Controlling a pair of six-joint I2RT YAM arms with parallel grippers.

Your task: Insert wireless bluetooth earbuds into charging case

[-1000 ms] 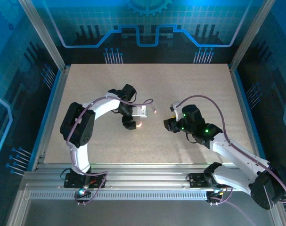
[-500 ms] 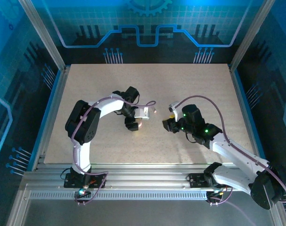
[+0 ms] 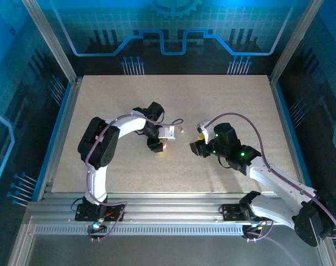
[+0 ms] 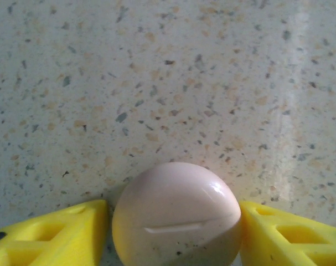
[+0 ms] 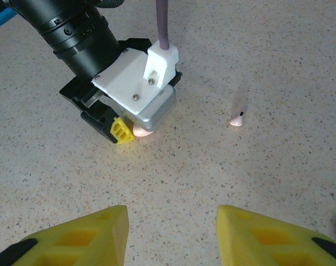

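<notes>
pinkish and round, the charging case (image 4: 176,194) sits shut on the speckled bench (image 3: 112,100), a thin seam line across its front in the left wrist view. the left gripper (image 4: 173,235) is closing around it, still a bit over half open, one yellow fingertip on each side. the right-hand fingertip (image 4: 289,235) looks to be touching the shell, while the left-hand one (image 4: 51,235) is just beside it with a thin dark sliver between. whether the case is truly clamped i cannot tell. from the right wrist camera the same left gripper (image 5: 135,132) points down at the bench, with the case (image 5: 143,131) peeking out as a pink edge under its white and metal wrist block and one yellow tip (image 5: 120,132) showing beside it. one pale pinkish-white earbud (image 5: 236,119) lies loose on the bench, near the left gripper but apart from it, with its dark-tipped stem pointing up and away. the right gripper (image 5: 170,233) hangs above bare bench with its yellow fingers about half open and nothing between them. in the top view it sits near the middle of the bench, facing the left gripper (image 3: 156,145), with the earbud (image 3: 182,131) a tiny speck between the two arms.
</notes>
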